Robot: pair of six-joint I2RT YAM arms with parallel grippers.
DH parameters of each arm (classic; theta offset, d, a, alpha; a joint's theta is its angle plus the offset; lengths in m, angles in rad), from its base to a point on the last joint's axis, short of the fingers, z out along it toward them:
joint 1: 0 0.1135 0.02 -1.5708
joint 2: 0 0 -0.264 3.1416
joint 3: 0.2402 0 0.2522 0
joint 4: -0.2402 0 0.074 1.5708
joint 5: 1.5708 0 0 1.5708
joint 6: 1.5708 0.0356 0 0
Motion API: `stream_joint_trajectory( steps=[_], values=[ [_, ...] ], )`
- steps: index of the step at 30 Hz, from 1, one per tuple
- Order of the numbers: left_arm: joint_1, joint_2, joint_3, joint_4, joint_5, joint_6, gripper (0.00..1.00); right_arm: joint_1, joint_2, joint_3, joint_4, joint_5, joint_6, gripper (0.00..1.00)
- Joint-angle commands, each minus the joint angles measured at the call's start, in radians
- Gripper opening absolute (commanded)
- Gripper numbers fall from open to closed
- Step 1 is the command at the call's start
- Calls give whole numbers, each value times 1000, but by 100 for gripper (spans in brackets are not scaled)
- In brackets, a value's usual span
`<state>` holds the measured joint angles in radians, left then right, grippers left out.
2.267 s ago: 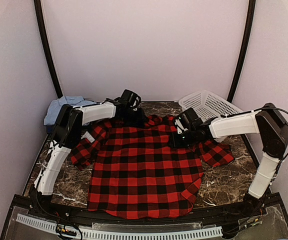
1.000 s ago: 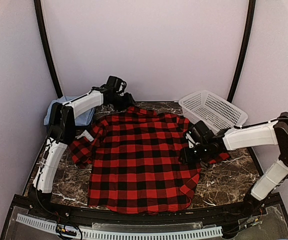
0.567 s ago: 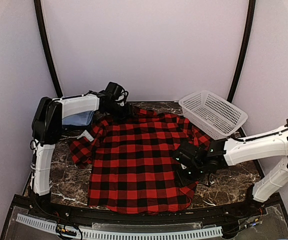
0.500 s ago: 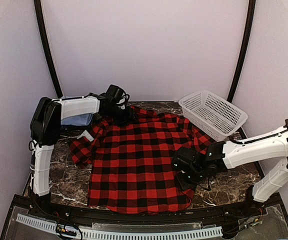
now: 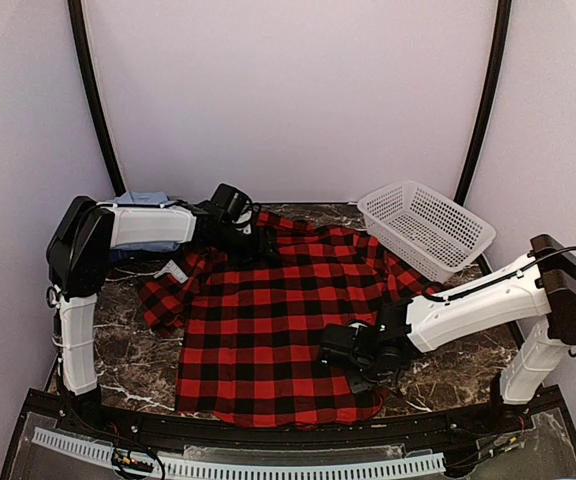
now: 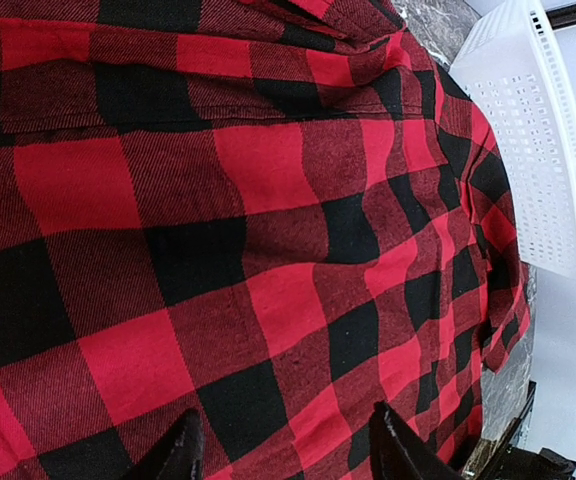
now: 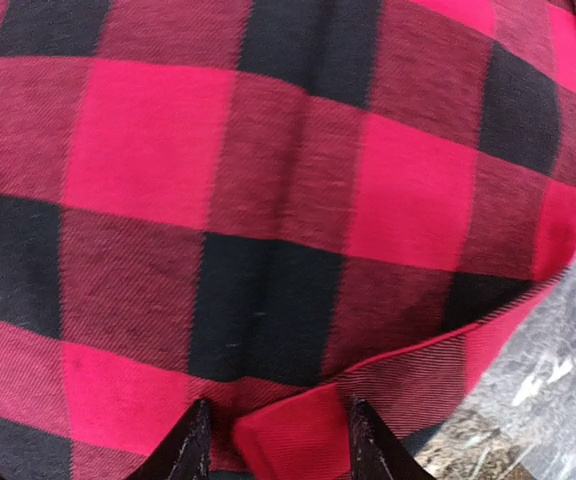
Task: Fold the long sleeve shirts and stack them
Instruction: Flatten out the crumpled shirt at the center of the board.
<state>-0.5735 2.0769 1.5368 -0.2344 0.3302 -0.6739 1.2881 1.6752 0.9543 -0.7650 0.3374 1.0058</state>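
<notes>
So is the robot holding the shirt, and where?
Nothing held. The left gripper hovers open; the right gripper straddles the hem of the shirt, open.

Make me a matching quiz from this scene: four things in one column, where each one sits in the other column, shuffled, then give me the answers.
Things:
1. red-and-black flannel shirt
2. white mesh basket
3. light blue shirt
4. right gripper

Places:
A. far left corner, behind the left arm
B. far right corner
C. over the flannel's near right hem
D. spread flat across the middle

Pairs: 1-D, 2-B, 3-A, 4-C
</notes>
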Motion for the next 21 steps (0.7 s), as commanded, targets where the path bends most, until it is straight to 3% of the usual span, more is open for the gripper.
stream_joint_trajectory(
  steps=[1,9,14,21],
  values=[
    [2,-66,-34,18,-5,3,56,12,-8,8,-110,73,102,43],
    [7,-66,-104,32,-19,1,56,14,-97,-65,-137,61,205,24],
    [13,-67,-115,24,-19,6,56,17,-184,-140,-184,30,295,25],
    [21,-72,-110,20,-15,12,56,53,-425,-271,-252,-31,483,37]
  ],
)
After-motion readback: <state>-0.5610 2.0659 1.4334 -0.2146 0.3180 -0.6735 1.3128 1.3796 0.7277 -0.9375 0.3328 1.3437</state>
